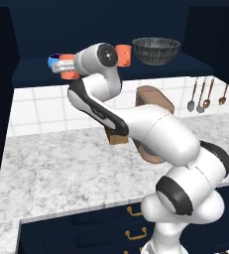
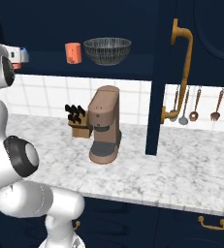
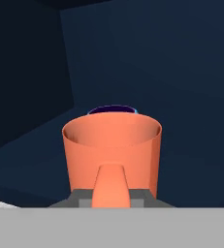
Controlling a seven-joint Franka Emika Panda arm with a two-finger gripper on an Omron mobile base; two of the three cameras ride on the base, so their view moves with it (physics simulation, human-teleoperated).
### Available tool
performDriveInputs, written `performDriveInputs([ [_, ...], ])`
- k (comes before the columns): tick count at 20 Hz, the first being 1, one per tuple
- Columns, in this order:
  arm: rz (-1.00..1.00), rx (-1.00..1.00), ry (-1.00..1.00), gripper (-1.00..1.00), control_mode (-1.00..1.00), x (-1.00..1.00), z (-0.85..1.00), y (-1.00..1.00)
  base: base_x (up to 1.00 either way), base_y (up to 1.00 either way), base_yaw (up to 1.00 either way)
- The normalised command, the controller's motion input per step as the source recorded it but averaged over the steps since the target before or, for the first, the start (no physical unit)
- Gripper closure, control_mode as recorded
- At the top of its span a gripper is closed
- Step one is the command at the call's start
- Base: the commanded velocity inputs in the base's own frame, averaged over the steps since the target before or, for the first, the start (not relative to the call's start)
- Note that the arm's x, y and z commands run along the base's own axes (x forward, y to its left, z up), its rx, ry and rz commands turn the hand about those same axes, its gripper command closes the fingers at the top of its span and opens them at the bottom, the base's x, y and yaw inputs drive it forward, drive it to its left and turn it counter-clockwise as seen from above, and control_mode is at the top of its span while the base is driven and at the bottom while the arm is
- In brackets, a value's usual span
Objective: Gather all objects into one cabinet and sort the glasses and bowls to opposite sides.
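The gripper [image 3: 111, 193] is squeezed shut on an orange-red cup [image 3: 112, 150]. It holds the cup upright, with the open mouth facing up. In the hand view the cup sits right in front of the gripper, inside the dark cabinet [image 3: 181, 72].

The thing that matters most is the little blue bowl [image 3: 112, 110]. It sits just behind the cup, straight ahead of the gripper, at the left end of the shelf [image 1: 31, 74]. So cup and bowl are on the same side right now.

The other orange-red cup [image 1: 124, 55] stands further to the right on the shelf, just beside the big grey bowl [image 1: 156, 49].

The cups and the bowls should end up on opposite sides. I think the held cup should not go down here next to the blue bowl. It likely needs to move sideways along the shelf, away from that bowl.
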Motion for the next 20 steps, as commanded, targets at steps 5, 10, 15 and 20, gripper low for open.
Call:
performDriveInputs([
  [5,0.02,0.0,0.0,1.0,-1.0,0.32,-0.13,0.14,0.0,0.0,0.0],
  [10,0.03,0.0,0.0,1.0,-1.0,0.26,-0.25,0.01,0.0,0.0,0.0],
  [15,0.01,0.0,0.0,1.0,-1.0,0.26,-0.25,0.0,0.0,0.0,0.0],
  [20,0.01,0.0,0.0,1.0,-1.0,0.37,-0.07,0.0,0.0,0.0,0.0],
])
